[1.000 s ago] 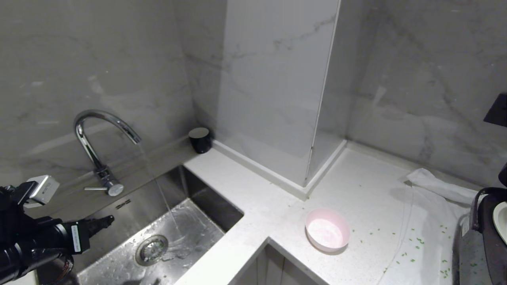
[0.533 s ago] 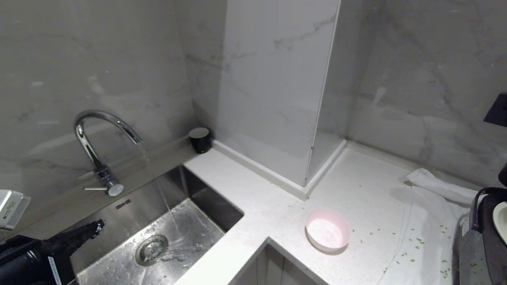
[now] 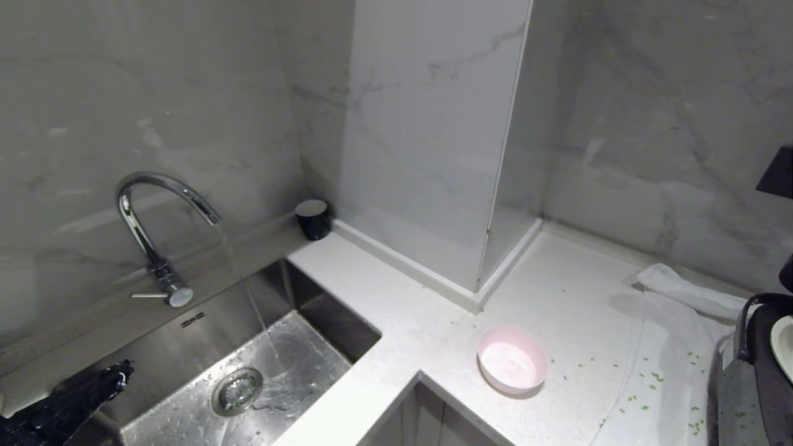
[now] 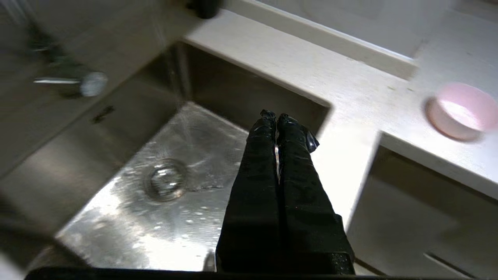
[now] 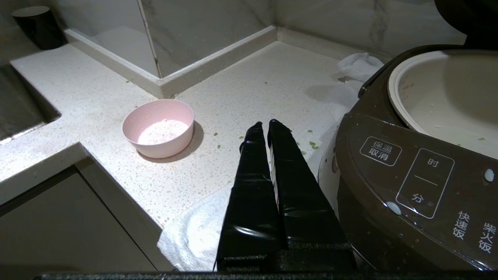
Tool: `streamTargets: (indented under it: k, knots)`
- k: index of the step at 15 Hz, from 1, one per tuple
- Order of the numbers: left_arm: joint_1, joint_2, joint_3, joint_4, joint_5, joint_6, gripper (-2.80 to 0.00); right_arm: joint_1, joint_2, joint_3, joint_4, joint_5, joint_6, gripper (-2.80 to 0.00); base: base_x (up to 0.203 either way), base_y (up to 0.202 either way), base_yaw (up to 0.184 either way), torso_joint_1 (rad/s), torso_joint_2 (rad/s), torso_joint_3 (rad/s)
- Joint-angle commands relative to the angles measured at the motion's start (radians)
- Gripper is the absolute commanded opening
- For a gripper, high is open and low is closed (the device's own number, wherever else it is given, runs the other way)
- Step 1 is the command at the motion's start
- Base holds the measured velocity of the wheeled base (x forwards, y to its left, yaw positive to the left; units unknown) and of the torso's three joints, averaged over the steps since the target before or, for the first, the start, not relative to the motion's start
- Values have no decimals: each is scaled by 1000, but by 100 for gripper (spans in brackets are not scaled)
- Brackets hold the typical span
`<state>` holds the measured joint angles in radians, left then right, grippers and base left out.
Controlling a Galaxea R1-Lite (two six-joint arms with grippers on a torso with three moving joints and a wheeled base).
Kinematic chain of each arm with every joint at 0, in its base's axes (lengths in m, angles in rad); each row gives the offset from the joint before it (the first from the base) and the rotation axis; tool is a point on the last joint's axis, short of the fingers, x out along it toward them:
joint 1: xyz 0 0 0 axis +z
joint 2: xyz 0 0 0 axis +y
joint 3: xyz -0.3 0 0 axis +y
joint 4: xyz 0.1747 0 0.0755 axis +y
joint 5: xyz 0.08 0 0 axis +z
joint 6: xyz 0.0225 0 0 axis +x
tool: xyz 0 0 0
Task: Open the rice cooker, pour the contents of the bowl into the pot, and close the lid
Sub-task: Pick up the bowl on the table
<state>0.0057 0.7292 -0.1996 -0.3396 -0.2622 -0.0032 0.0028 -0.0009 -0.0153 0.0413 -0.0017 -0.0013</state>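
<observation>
Head view shows us the bowl (image 3: 512,361) near the counter's (image 3: 396,297) front edge, our left gripper (image 3: 118,375) closed and empty over the sink (image 3: 186,347), right gripper (image 5: 268,126) closed too.

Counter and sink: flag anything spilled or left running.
The curved chrome tap is running into the steel sink with nothing beneath it. Small green flecks lie scattered on the white speckled counter and white cloth.
</observation>
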Motion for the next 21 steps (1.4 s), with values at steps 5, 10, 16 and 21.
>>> streamTargets:
  k: [5, 10, 16, 21]
  knots:
    - [44, -43, -1, -10, 256, 6, -280, 0, 1, 0, 0, 0, 0, -280, 0, 0, 0, 0, 0, 0]
    - [33, -274, 43, -1, 221, 45, -280, 0, 1, 0, 0, 0, 0, -280, 0, 0, 0, 0, 0, 0]
    - [14, -577, 40, 273, 58, 60, -280, 0, 1, 0, 0, 0, 1, -280, 0, 0, 0, 0, 0, 0]
    - [1, -665, 36, 323, 30, 67, -280, 0, 1, 0, 0, 0, 0, -280, 0, 0, 0, 0, 0, 0]
